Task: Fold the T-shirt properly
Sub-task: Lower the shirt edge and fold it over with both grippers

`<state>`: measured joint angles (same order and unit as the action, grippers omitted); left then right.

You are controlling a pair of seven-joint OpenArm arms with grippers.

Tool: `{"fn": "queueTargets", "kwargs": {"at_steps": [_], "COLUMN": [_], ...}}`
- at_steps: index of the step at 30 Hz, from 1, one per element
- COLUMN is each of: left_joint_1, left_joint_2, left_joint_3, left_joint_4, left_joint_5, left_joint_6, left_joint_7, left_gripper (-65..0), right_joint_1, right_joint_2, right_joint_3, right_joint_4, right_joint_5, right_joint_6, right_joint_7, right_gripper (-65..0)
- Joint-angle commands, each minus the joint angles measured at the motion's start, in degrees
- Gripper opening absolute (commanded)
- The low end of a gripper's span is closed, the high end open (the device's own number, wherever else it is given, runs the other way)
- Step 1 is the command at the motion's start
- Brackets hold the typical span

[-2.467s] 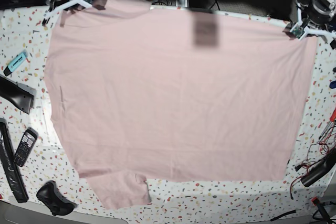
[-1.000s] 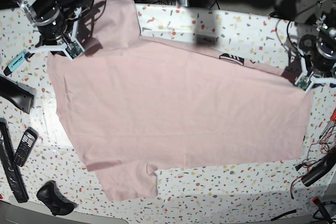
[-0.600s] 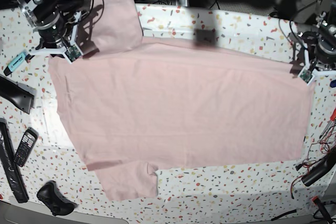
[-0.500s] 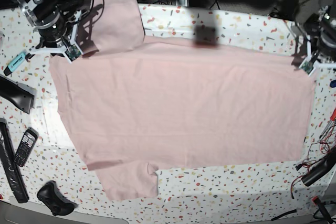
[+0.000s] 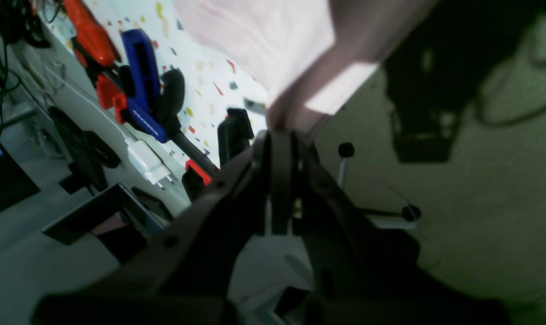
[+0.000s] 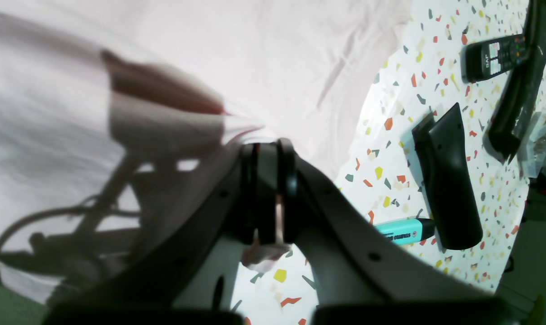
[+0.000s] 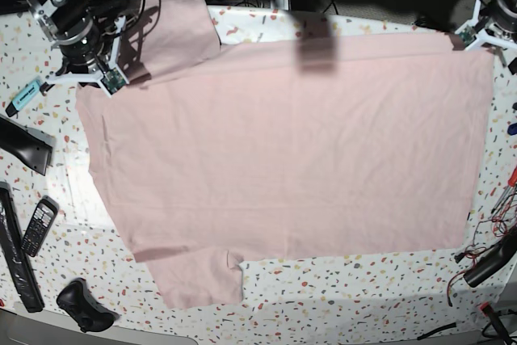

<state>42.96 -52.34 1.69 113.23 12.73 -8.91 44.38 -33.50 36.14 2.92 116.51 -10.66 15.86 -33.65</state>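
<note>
The pale pink T-shirt point(image 7: 283, 151) lies spread plain side up over most of the speckled table point(image 7: 355, 288), with one sleeve at the front left point(image 7: 198, 276) and another at the back left point(image 7: 182, 30). My right gripper point(image 7: 103, 80) is at the shirt's back left corner, and in the right wrist view it point(image 6: 267, 146) is shut on a fold of the shirt point(image 6: 210, 67). My left gripper point(image 7: 464, 36) is at the back right corner, and in the left wrist view it point(image 5: 279, 133) is shut on the lifted edge of the shirt point(image 5: 273, 49).
Along the left edge lie a teal highlighter point(image 7: 24, 96), a black wedge-shaped object point(image 7: 28, 147), a small keypad phone point(image 7: 38, 226), a long black remote point(image 7: 16, 256) and a black lump point(image 7: 81, 306). Cables and tools point(image 7: 493, 256) crowd the right edge. Blue and orange tools point(image 5: 142, 90) lie near my left gripper.
My left gripper has moved up, lifting the shirt's back right corner higher. My right gripper has moved towards the front.
</note>
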Motion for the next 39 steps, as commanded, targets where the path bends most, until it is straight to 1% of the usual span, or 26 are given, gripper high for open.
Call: {"fn": "queueTargets", "kwargs": {"at_steps": [1, 4, 6, 7, 9, 10, 11, 12, 14, 16, 18, 21, 26, 28, 31, 33, 34, 36, 39], "left_joint_1": [1.14, 2.29, 1.70, 1.09, -1.22, -2.91, -4.87, -6.71, -10.14, -12.44, -13.81, -15.52, -20.50, -22.69, -25.33, -26.45, -26.86, -27.34, -28.46], "left_joint_2": [-1.11, -1.03, -1.03, -1.03, -1.01, -0.92, -0.61, -0.11, 1.16, 2.40, 3.52, 4.13, 5.97, 6.84, 8.04, 8.63, 8.87, 9.07, 10.01], "left_joint_3": [-0.59, -0.59, -0.59, -0.59, -0.59, -0.59, -0.59, -0.59, -0.59, -0.59, -0.59, -0.59, -0.59, -0.59, -0.59, -0.57, -0.57, -0.57, -0.57], "left_joint_4": [0.81, 0.81, 0.81, 0.81, 0.81, 0.81, 0.81, 0.76, 0.76, 0.74, 0.70, -0.46, -8.66, -12.15, -15.87, -17.35, -17.97, -19.17, -21.22], "left_joint_5": [1.44, 3.69, 5.35, 6.27, 7.91, 8.26, 8.22, 7.74, 4.33, 1.03, -0.13, -2.03, -5.11, -5.40, -5.57, -5.79, -5.99, -7.65, -7.89], "left_joint_6": [0.74, 0.79, 1.05, 2.82, 7.78, 9.42, 10.19, 10.23, 10.19, 9.35, 7.37, 6.43, 3.82, 3.04, 3.04, 2.19, 0.92, -0.13, -0.35], "left_joint_7": [1.25, 0.04, -1.81, -2.95, -4.83, -5.20, -5.22, -5.27, -5.97, -7.56, -8.92, -11.47, -14.95, -16.31, -17.99, -19.61, -20.24, -21.75, -23.08], "left_gripper": [-65.0, -65.0, -65.0, -65.0, -65.0, -65.0, -65.0, -65.0, -65.0, -65.0, -65.0, -65.0, -65.0, -65.0, -65.0, -65.0, -65.0, -65.0, -65.0], "right_joint_1": [0.15, 0.17, 0.17, 0.17, 0.17, 0.17, 0.17, 0.20, 0.26, 0.59, 1.40, 2.95, 4.63, 5.20, 6.93, 8.02, 8.50, 9.31, 10.40], "right_joint_2": [0.72, 0.74, 0.74, 0.74, 0.87, 0.90, 0.87, 0.87, 0.87, 0.85, 0.83, 0.79, 0.46, 0.00, -1.20, -1.84, -2.08, -2.34, -2.34], "right_joint_3": [0.46, 0.46, 0.46, 0.46, 0.46, 0.46, 0.46, 0.46, 0.46, 0.46, 0.46, 0.46, 0.46, 0.46, 0.46, 0.44, 0.44, 0.44, 0.44], "right_joint_4": [0.90, 0.90, 0.90, 0.90, 0.90, 0.90, 0.90, 0.90, 0.90, 0.90, 0.90, 0.83, 0.59, -0.46, -3.80, -6.36, -7.43, -8.85, -9.55], "right_joint_5": [-0.90, -0.87, -0.87, -0.87, -0.87, -0.87, -0.87, -0.87, -0.90, -0.90, -0.85, -0.83, 0.07, 0.42, 0.44, 0.46, 0.44, 0.44, 0.46], "right_joint_6": [-0.83, -0.83, -0.83, -0.83, -0.83, -0.83, -0.83, -0.83, -0.83, -0.85, -0.85, -0.85, -0.83, -0.83, -0.83, -0.81, -0.79, -0.57, -0.39], "right_joint_7": [0.63, 0.61, 0.61, 0.61, 0.59, 0.57, 0.59, 0.59, 0.61, 0.63, 0.59, 0.52, 0.13, 0.15, 0.26, 0.50, 0.96, 1.55, 1.73], "right_gripper": [-65.0, -65.0, -65.0, -65.0, -65.0, -65.0, -65.0, -65.0, -65.0, -65.0, -65.0, -65.0, -65.0, -65.0, -65.0, -65.0, -65.0, -65.0, -65.0]}}
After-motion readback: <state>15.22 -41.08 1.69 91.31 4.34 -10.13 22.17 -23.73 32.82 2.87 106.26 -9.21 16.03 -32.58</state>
